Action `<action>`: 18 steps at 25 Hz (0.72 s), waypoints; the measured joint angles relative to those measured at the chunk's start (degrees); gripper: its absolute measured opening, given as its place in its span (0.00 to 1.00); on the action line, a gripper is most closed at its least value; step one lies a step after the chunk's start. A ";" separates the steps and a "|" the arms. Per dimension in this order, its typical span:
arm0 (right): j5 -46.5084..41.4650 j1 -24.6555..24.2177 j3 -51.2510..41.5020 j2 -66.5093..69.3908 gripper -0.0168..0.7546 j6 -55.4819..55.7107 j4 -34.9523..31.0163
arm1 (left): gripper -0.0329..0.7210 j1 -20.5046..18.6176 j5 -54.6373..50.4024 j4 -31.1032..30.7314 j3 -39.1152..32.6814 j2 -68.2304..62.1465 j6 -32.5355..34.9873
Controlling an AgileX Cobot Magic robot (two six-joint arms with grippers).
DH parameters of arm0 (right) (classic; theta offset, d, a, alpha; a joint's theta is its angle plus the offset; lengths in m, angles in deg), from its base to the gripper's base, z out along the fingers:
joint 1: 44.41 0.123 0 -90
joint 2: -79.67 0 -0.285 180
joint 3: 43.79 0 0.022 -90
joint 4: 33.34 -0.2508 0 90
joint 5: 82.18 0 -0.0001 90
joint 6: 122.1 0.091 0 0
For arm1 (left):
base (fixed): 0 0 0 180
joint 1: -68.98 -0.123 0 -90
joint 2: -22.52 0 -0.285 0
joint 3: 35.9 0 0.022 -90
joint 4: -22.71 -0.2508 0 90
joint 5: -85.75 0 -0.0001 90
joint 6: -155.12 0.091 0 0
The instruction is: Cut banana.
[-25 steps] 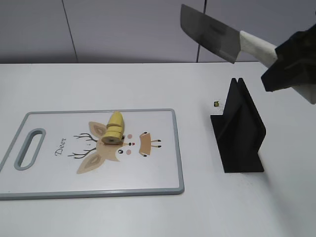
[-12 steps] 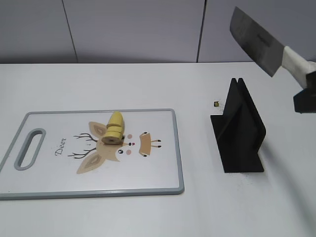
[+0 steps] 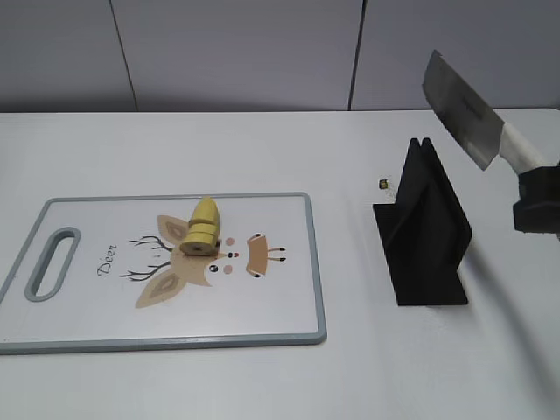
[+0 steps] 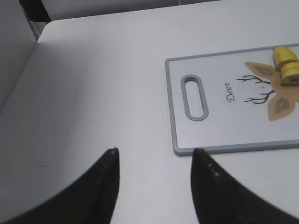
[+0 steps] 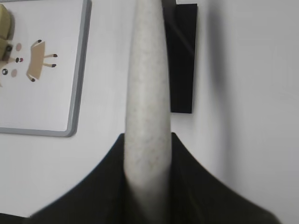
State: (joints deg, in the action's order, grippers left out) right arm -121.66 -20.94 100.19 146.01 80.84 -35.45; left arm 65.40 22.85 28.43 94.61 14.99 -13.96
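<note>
Black stand (image 3: 423,229) sits right of centre, below my knife (image 3: 472,113); right claw (image 5: 147,186) pinches its handle. Left claw (image 4: 154,158) spread over bare table (image 4: 93,93). Banana (image 3: 203,227) mid-board (image 3: 280,297).

A speckled off-white knife handle (image 5: 145,93) runs up the middle of the frame, clamped at the bottom between the dark fingers of the right gripper (image 5: 147,179). Behind it at upper centre sits a black knife stand (image 5: 181,60). The grey-rimmed cutting board (image 5: 51,70) fills the upper left, with the banana (image 5: 4,30) at its edge, on the white desk (image 5: 252,93).
</note>
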 joint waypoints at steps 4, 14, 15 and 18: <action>1.89 0.00 0.00 4.03 0.23 0.25 0.19 | 0.69 0.00 0.11 -0.40 -0.05 0.00 -0.19; 6.41 0.00 0.00 12.85 0.23 1.67 0.86 | 0.66 0.00 0.12 -0.46 -0.05 0.00 -0.19; 6.64 0.00 0.00 13.31 0.23 1.78 0.86 | 0.66 0.00 0.12 -0.46 -0.05 0.00 -0.19; 6.84 0.00 0.00 14.53 0.23 1.97 0.83 | 0.66 0.00 0.12 -0.51 -0.05 0.00 -0.19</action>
State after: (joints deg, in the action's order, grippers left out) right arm -114.82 -20.94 100.19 160.54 82.81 -34.62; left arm 65.40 22.97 27.91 94.55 14.99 -14.15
